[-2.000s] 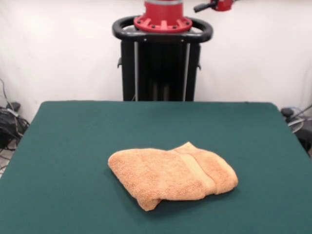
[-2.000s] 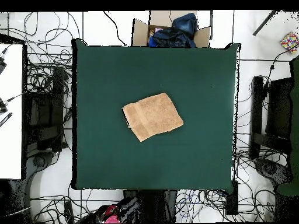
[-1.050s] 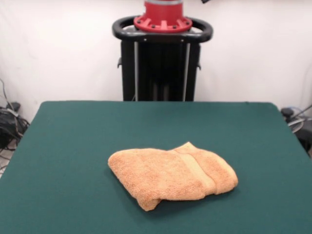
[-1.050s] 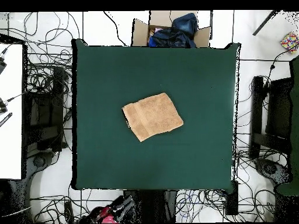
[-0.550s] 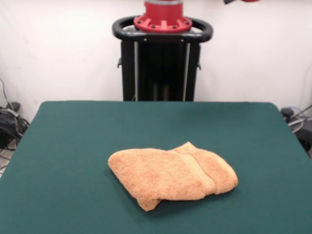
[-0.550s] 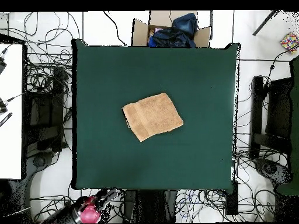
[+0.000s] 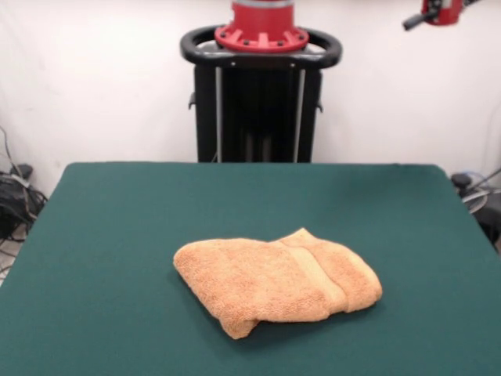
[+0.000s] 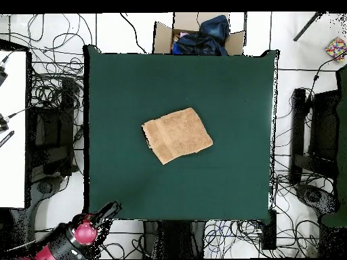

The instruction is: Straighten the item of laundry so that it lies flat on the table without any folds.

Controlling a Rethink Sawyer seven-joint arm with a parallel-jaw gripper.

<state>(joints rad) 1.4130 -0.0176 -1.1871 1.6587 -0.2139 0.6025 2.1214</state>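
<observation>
The orange-tan towel [image 7: 278, 283] lies folded over on itself in a thick, roughly square bundle near the middle of the dark green table [image 7: 117, 235]. A woven band runs across its right part. In the overhead view the towel [image 8: 176, 135] sits at the centre of the table [image 8: 230, 88]. The red arm [image 8: 71, 238] shows at the bottom left of the overhead view. Its black end, the gripper [image 8: 110, 209], is over the table's corner, far from the towel. A red and black arm part [image 7: 430, 13] shows at the top right of the front view.
The black pedestal [image 7: 261, 94] stands behind the table's far edge. A cardboard box with dark clothes [image 8: 198, 37] sits beyond the opposite edge. Cables cover the floor all round. A white surface [image 8: 12, 128] and black equipment [image 8: 318, 135] flank the table.
The arm has swung: its part at the top of the front view moved right, and the arm now shows at the overhead view's bottom left. The towel has not moved.
</observation>
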